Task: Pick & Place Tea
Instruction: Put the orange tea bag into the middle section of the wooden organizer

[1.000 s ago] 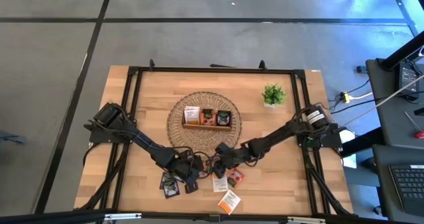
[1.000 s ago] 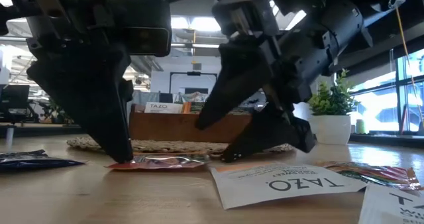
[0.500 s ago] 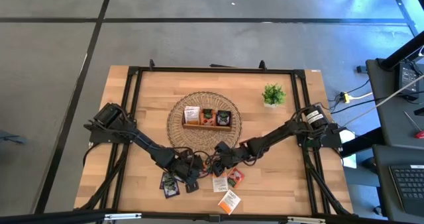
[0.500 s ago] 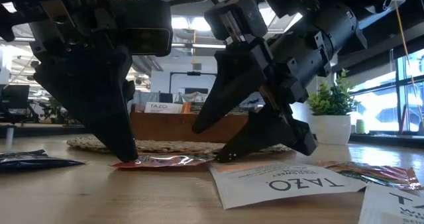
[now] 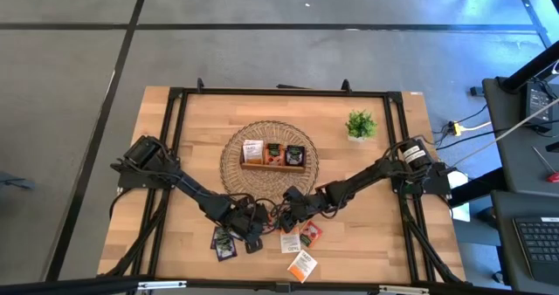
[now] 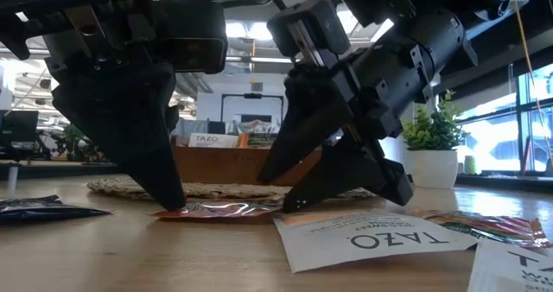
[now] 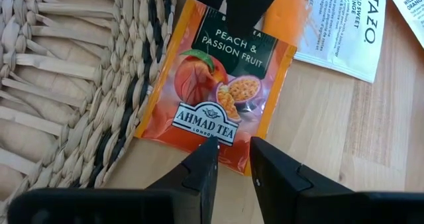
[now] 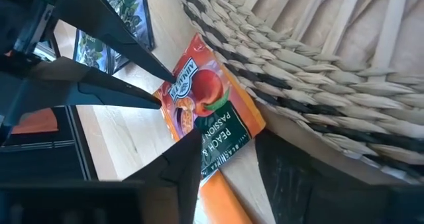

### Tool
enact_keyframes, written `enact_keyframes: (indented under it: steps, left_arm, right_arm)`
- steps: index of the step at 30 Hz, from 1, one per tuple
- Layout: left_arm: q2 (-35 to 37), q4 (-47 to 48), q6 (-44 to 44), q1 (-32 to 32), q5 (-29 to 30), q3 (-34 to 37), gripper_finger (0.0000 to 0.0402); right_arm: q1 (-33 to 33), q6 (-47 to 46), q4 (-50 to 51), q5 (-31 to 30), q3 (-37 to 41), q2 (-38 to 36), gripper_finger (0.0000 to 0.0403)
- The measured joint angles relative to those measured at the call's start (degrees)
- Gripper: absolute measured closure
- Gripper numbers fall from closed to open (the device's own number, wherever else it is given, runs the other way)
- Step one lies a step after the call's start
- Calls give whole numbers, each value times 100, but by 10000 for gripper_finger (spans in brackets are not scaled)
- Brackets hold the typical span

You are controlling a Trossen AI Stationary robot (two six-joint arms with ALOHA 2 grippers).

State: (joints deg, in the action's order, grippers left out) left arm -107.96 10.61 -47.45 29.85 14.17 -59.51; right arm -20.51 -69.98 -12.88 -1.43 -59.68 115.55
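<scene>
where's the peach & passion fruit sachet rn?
The peach sachet lies flat on the table at the woven mat's near edge, between the left gripper and right gripper, beside a white TAZO sachet.

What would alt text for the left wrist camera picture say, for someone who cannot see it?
An orange Ahmad Tea peach and passion fruit sachet lies flat on the wooden table, one edge against a woven straw mat. The left claw meets its near edge, another dark claw covers the far edge, and a white Tazo sachet lies beyond.
</scene>
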Motion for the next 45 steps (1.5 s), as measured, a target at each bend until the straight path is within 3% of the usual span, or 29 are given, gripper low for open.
enact_keyframes:
  steps: [17,28,30,33,39,45]
  left_arm:
    - [-4,-13,-86,0,136,2,316]
    - [537,102,29,13,-101,-22,316]
    - [746,182,115,13,-67,-23,315]
    - [1112,391,454,13,-56,-31,315]
    - [2056,1068,1027,-24,-511,-34,315]
    - [3144,1907,1026,-22,-473,-35,315]
  right_arm:
    - [-2,805,2,-187,11,9,392]
    - [8,1591,431,232,11,-658,400]
    - [98,1951,909,240,-29,-953,400]
    - [351,2785,2381,255,-386,-1459,401]
    - [1086,4719,5644,-100,-2135,-1901,401]
    - [2016,6016,6852,-218,-3609,-1578,402]
